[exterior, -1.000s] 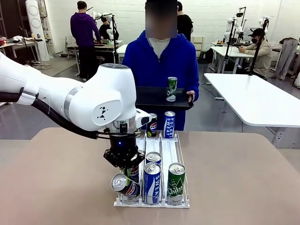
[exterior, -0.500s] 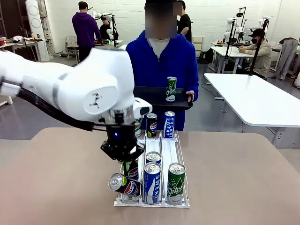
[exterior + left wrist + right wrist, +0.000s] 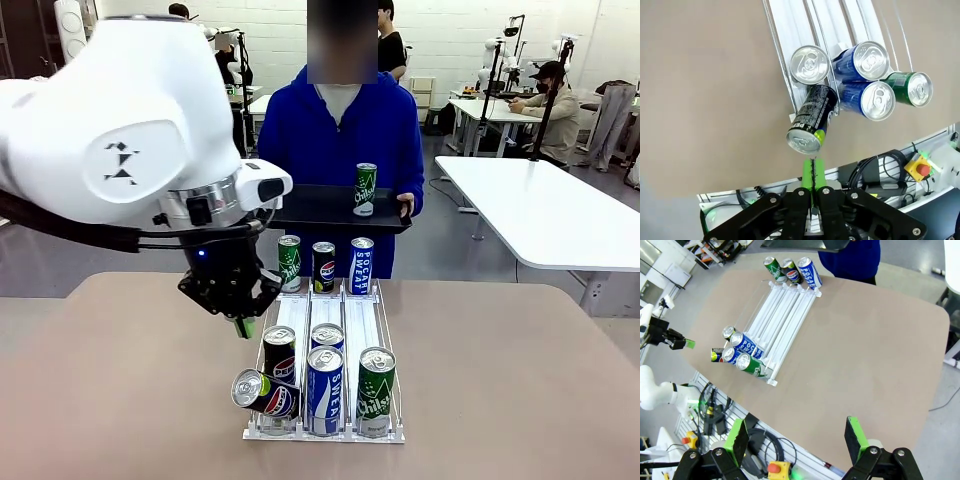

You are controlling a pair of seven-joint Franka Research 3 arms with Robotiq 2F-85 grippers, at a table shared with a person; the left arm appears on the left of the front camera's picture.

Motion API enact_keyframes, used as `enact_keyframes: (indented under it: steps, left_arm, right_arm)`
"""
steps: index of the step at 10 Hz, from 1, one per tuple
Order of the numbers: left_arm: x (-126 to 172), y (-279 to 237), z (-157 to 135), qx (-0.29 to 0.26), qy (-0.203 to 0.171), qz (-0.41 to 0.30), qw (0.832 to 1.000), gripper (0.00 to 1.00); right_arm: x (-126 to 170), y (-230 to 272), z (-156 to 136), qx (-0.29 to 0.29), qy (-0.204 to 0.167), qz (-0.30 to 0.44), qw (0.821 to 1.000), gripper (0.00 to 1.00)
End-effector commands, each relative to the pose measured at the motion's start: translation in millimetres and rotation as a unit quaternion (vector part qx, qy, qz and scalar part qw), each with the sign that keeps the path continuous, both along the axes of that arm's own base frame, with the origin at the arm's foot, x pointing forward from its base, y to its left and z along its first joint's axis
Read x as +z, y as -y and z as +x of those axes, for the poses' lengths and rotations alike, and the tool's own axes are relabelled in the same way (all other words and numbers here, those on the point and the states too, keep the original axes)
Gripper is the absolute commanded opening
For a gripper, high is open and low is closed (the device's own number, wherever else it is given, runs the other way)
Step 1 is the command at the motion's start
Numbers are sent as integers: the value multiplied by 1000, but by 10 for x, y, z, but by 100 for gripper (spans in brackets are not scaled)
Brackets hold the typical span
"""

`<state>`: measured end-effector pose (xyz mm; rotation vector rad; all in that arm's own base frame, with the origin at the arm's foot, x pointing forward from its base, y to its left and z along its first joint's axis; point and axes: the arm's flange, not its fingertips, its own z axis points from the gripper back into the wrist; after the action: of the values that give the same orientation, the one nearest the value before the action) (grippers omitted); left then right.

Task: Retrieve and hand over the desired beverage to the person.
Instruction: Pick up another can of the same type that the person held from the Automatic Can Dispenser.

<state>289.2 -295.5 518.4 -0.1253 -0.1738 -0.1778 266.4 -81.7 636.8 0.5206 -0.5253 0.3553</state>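
My left gripper (image 3: 243,325) hangs shut and empty above the table, just left of the can rack (image 3: 322,434). In the left wrist view its green pads (image 3: 812,174) are pressed together. Below them a Pepsi can (image 3: 811,117) lies tipped over at the rack's front left corner (image 3: 265,392). Upright cans stand beside it: a Pepsi (image 3: 280,352), two Pocari Sweats (image 3: 325,390) and a green can (image 3: 375,392). The person (image 3: 345,120) in blue holds a black tray (image 3: 320,212) carrying a green can (image 3: 366,189). My right gripper (image 3: 796,437) is open, high over the table's near edge.
Three more cans stand at the rack's far end: green (image 3: 289,262), Pepsi (image 3: 323,266), Pocari Sweat (image 3: 361,265). The brown table (image 3: 520,380) is bare to the right of the rack. A white table (image 3: 545,210) stands behind on the right.
My left gripper has risen and shifted left, away from the front-left cans, staying shut. The tipped Pepsi can stays lying on the rack's corner.
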Motion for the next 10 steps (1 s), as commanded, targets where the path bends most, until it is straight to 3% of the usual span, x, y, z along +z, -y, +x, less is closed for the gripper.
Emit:
enact_keyframes:
  steps: [1,2,3,4,5,6,7,10]
  left_arm:
    - [-93,-119,-70,-12,-3,-19,1000,0]
    - [-113,-144,-53,-22,-4,-28,999,0]
    - [-130,-154,-41,-28,-3,-32,999,59]
    - [-147,-150,-35,-28,-4,-31,999,59]
    - [-167,-141,-34,-29,-4,-30,999,100]
    - [-183,-142,-21,-30,-6,-30,999,61]
    - [-183,-129,-22,-29,-6,-30,999,100]
    - [-193,-131,-14,-32,-9,-28,999,99]
  right_arm:
    - [-16,-4,21,9,4,10,1000,100]
    - [-16,-4,21,9,4,10,1000,100]
    - [-16,-4,21,9,4,10,1000,100]
    - [-16,-4,21,9,4,10,1000,100]
    - [-16,-4,21,9,4,10,1000,100]
    - [-16,-4,21,9,4,10,1000,100]
    - [-16,-4,21,9,4,10,1000,100]
    - [-16,-4,21,9,4,10,1000,100]
